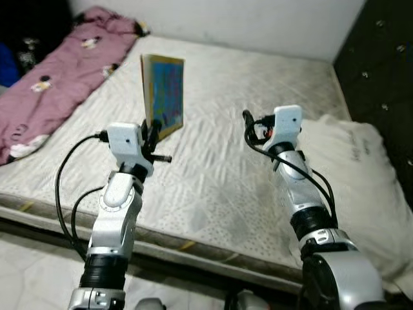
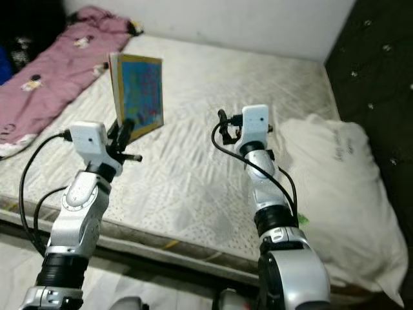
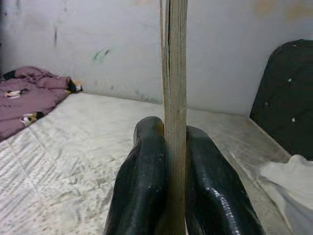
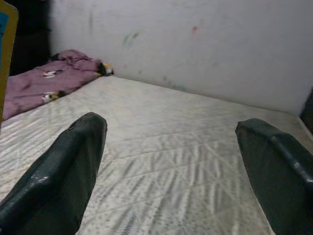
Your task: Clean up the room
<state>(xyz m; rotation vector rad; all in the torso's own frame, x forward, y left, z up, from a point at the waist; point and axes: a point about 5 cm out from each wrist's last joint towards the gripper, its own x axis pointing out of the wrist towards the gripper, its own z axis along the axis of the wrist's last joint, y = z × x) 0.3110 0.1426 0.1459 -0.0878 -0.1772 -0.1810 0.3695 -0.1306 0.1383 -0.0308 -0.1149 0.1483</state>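
Book (image 1: 164,95): thin, flat, blue-yellow cover, pale page edges; I see left gripper (image 3: 168,161) pinching it upright above mattress (image 1: 213,181). Right gripper (image 4: 171,171) spread wide, holding nothing, over quilted off-white mattress. Purple blanket (image 1: 58,77) far left, white pillow (image 1: 361,187) right, dark padded headboard (image 1: 381,71) behind, white wall (image 3: 98,44) at back.

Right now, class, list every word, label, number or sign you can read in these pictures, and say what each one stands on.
None can be read.
Book, held upright by the left end effector: bright blue cover with coloured marks, too blurred to read.
Pillow: faint grey marks near its top, too small to read.
Pink blanket: small black-and-white figures, no legible words.
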